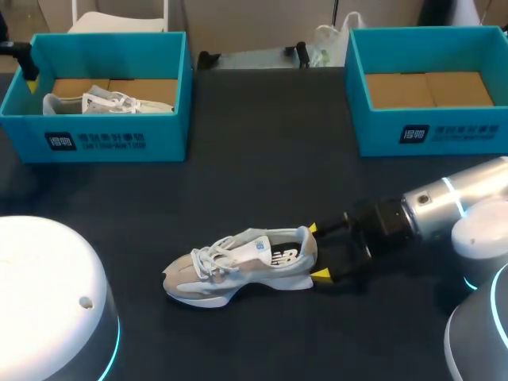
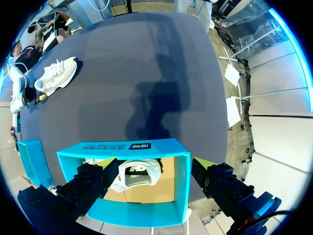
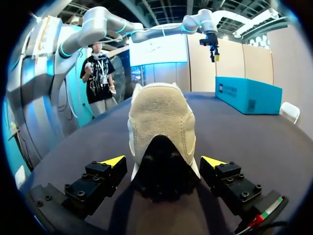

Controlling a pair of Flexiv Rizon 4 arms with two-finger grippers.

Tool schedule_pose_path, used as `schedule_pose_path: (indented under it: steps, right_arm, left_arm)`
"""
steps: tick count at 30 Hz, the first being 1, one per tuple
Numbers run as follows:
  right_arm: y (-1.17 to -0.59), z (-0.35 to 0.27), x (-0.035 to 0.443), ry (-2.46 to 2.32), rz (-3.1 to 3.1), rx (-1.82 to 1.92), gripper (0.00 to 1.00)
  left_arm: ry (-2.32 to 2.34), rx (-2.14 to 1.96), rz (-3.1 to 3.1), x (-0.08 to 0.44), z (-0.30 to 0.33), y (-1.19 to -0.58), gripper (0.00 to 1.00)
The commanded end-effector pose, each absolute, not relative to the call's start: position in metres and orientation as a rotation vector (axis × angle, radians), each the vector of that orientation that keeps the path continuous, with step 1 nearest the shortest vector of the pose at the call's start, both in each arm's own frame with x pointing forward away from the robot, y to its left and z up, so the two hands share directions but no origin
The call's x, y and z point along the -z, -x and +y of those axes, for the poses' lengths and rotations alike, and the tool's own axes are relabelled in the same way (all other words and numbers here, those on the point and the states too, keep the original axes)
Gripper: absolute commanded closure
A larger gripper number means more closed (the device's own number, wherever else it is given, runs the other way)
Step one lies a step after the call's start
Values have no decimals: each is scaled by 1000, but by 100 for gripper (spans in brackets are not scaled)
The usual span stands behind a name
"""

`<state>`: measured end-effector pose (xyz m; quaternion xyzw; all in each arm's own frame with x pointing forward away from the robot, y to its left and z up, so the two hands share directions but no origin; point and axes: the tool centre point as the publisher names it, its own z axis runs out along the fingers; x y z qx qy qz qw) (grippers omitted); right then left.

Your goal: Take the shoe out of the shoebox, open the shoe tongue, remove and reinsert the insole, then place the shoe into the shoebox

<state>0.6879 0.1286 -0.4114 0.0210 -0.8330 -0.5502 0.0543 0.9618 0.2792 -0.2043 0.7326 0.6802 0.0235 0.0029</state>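
Your shoe (image 1: 238, 266) is out of its box and sits upright on its sole on the dark table (image 1: 262, 159), near the front edge and slightly left of the middle. Its long axis runs across the table, with the toe pointing to your left and the heel to your right, so the heel is the end facing the right arm.

The right gripper (image 1: 317, 252) is at that heel, in line with the shoe. One yellow tip sits on each side of the heel counter, and the jaws are spread a little wider than the heel. The wrist view shows a sliver of gap on both sides. From above the far tip may be brushing the collar, but I read it as holding nothing yet. Closing the jaws would pinch the heel across its width, leaving the tongue and laces free at the far end.

The left gripper (image 2: 152, 164) is well away, hanging over the left shoebox (image 1: 119, 139) at the back left with its jaws wide apart and nothing in them. A second shoe (image 1: 107, 101) lies in that box below it. The right shoebox (image 1: 432, 131), at the back right, shows only its cardboard floor — it is the nearer one for the right arm.
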Motion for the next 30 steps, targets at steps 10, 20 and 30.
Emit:
schedule_pose_path:
  steps: [10, 20, 30]
  right_arm:
    - [-690, 142, 414, -26, -2536, 1634, 0]
    - [-687, 149, 416, -12, -2539, 1647, 0]
    - [-687, 158, 417, -21, -2539, 1657, 0]
  left_arm:
    - [-2298, -78, 2132, 204, 280, -961, 0]
    - [-2298, -78, 2132, 204, 280, -961, 0]
    - [-2298, -78, 2132, 204, 280, -961, 0]
